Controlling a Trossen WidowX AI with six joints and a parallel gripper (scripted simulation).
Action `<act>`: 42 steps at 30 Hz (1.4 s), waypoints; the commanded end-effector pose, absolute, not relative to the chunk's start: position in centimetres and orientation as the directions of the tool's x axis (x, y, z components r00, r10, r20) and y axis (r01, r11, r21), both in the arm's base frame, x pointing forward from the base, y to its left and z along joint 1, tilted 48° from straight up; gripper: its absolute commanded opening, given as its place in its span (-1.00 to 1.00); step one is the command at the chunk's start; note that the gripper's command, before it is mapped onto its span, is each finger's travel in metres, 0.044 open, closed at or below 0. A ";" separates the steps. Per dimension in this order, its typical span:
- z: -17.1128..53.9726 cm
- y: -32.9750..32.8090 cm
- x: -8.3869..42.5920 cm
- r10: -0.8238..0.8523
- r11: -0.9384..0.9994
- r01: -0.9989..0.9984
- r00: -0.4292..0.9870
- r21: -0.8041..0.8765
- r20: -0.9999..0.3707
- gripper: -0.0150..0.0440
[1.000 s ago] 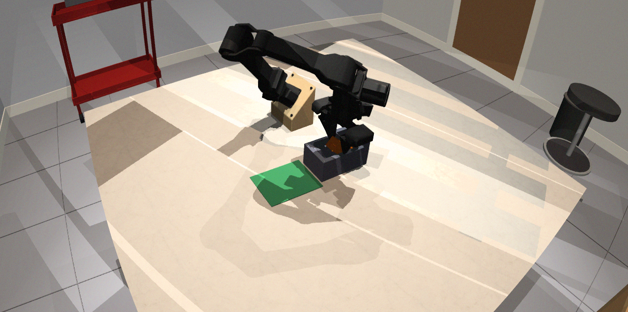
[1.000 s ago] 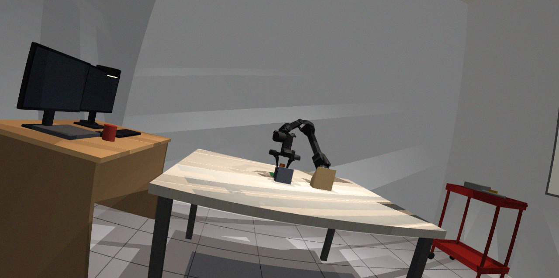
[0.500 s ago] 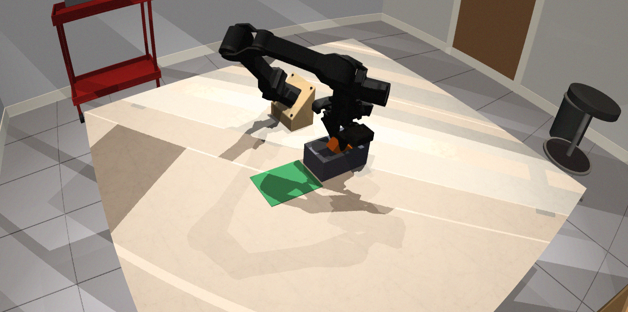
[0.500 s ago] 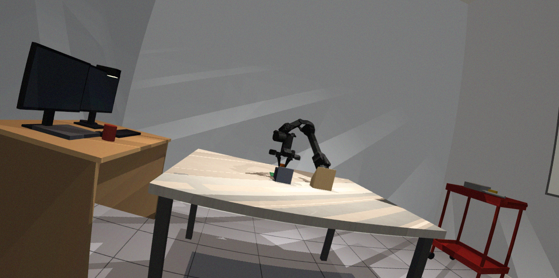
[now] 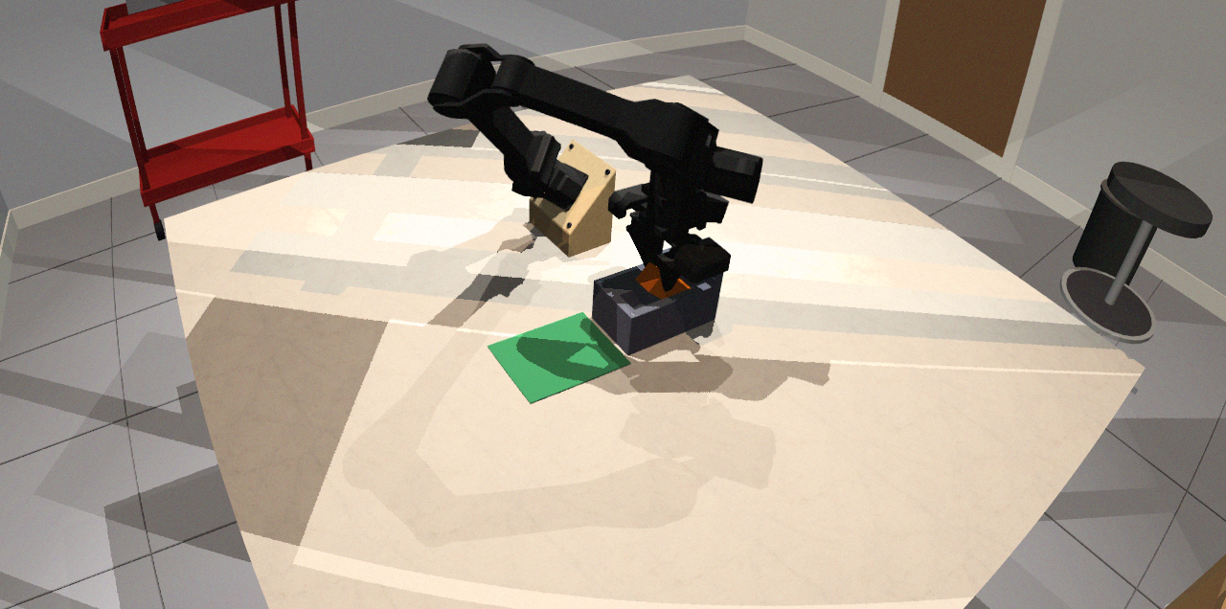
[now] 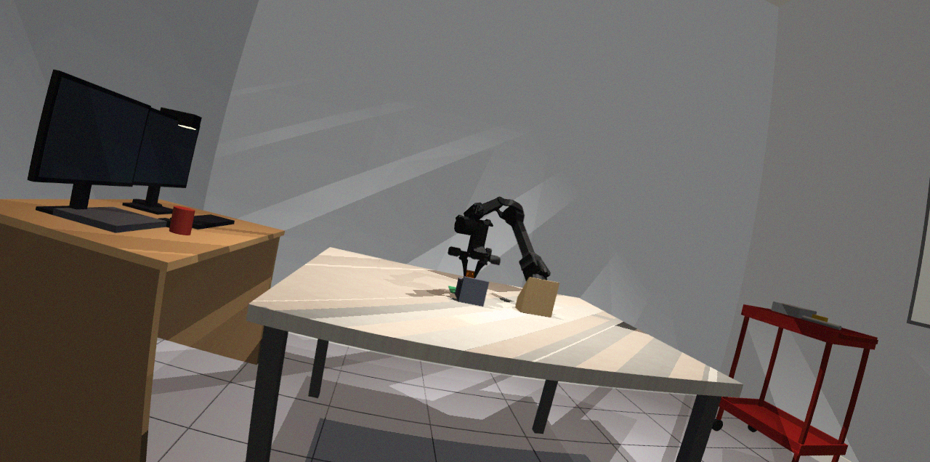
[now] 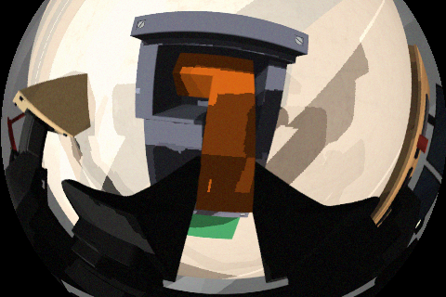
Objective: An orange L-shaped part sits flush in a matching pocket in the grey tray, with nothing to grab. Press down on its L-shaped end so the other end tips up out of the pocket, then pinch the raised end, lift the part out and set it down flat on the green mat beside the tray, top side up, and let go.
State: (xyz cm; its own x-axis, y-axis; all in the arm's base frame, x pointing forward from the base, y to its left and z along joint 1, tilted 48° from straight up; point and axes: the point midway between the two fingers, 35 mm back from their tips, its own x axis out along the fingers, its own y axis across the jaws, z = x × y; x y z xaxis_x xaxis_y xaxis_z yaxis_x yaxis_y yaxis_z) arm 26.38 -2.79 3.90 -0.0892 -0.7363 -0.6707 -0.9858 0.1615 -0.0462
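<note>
Black parallel-jaw gripper [image 7: 223, 217], seen in the wrist view, is clenched on the near, raised end of the orange L-shaped part [image 7: 225, 148]; one dark finger [image 7: 158, 217] presses its side at 9 o'clock, the other at 3 o'clock. Beyond the fingers the part slopes away toward 12 o'clock, its L-shaped end low inside the pocket of the dark grey rectangular tray [image 7: 217, 28]. A sliver of the flat green mat [image 7: 214, 228] shows below the part, at 6 o'clock.

Top view: the green mat [image 5: 556, 354] lies on the pale cream table top [image 5: 771, 451], just beside the tray [image 5: 655, 315] at the tray's 8 o'clock. The gripper [image 5: 664, 269] points down into the tray, with the orange part [image 5: 653, 281] tilted between its fingers, part in and part out of the pocket. Farther off, at 10 o'clock of the tray, stands the tan wedge-shaped block [image 5: 576, 213] carrying the black arm's base.
</note>
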 end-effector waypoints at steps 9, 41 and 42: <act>5.1 -1.3 26.7 -0.734 0.161 -0.986 -0.085 -0.051 -0.674 -0.49; 8.5 2.4 27.1 -0.733 0.160 -0.986 -0.085 -0.050 -0.675 -0.49; 8.6 2.5 27.1 -0.733 0.160 -0.986 -0.085 -0.050 -0.675 -0.49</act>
State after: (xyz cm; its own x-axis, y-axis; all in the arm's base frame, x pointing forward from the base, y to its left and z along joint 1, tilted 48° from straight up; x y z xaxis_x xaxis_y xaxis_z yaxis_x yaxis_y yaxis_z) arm 27.00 2.04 8.28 -0.0855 -0.7366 -0.6709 -0.9866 0.1567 -0.0463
